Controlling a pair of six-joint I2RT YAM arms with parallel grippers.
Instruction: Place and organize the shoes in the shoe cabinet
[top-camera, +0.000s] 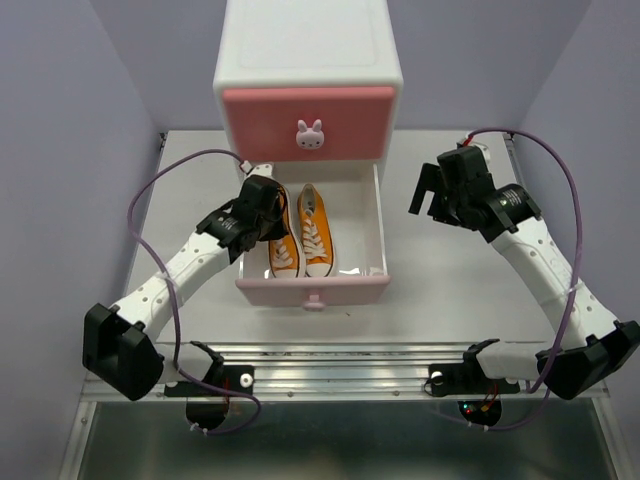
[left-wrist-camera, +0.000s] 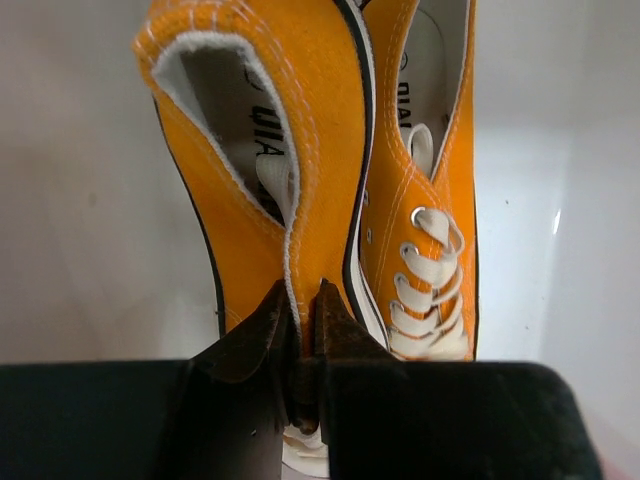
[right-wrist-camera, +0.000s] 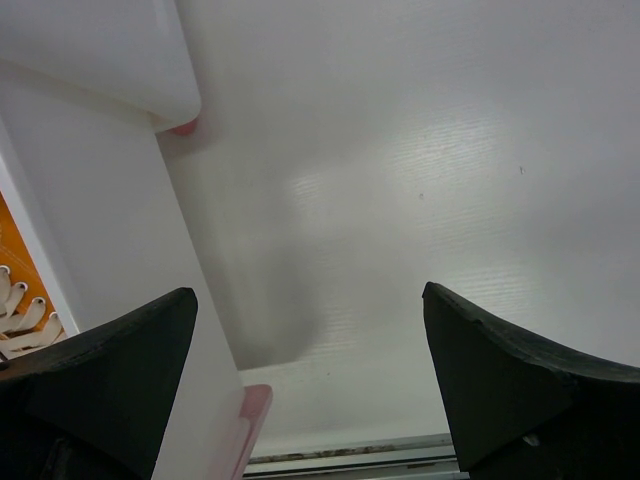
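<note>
Left gripper (left-wrist-camera: 303, 305) clamps the upper's edge near the laces of one orange sneaker (left-wrist-camera: 325, 130); I judge it light, canvas soft, heel firmest. Right gripper (top-camera: 432, 200) hangs spread, 3 o'clock of the drawer (top-camera: 350, 288)

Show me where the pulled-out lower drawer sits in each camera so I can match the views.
Top external: lower drawer at centre, pulled out below the closed salmon drawer.
Left wrist: its white interior fills the background.
Right wrist: its outer side wall runs down the left side.
Shared landmark: the orange sneakers inside it (only a sliver in the right wrist view); the left tool pinches one's upper near the laces.
</note>
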